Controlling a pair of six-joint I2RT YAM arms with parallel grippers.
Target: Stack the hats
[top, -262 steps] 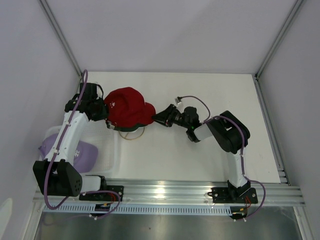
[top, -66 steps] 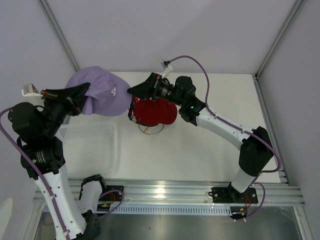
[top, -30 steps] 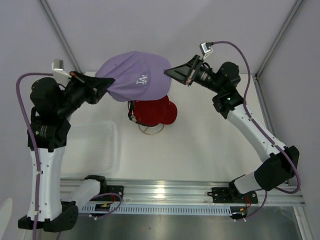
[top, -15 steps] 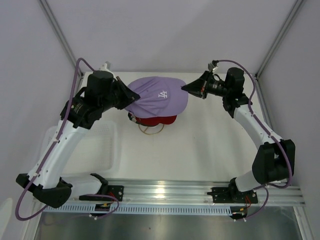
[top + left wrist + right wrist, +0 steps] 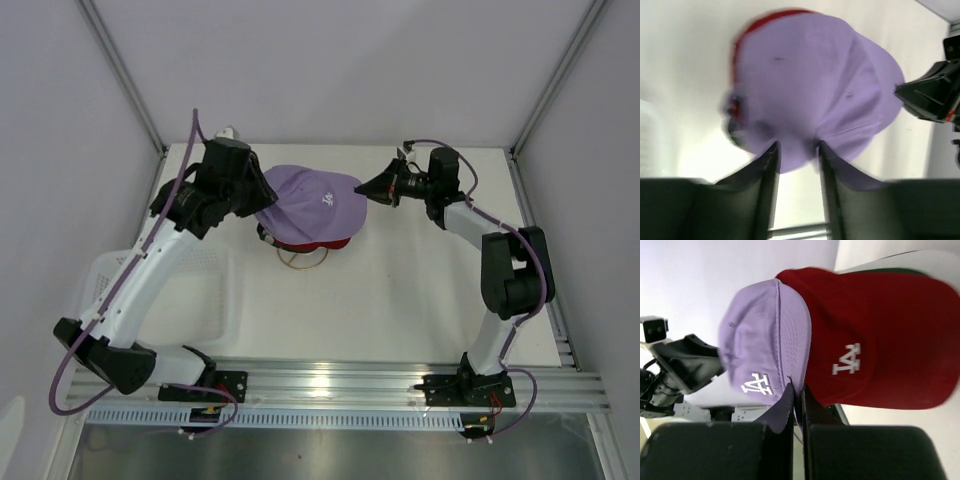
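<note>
The lavender fabric baseball cap (image 5: 312,195) with a white embroidered logo is lying crown-up over the red fabric baseball cap (image 5: 312,241) at the far middle of the white table (image 5: 420,290), a red edge peeking out beneath it. The right gripper (image 5: 368,187) is pinching the lavender cap's curved brim between closed fingers. The left gripper (image 5: 262,192) is sitting at the opposite side, its fingers (image 5: 771,160) parted around the cap's rear edge.

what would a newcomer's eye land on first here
A lavender cap covers a red cap at the far middle of the table. Both arms meet there: the right pincer is pinched shut on the lavender edge, and the left pincer stands parted at the opposite side.
</note>
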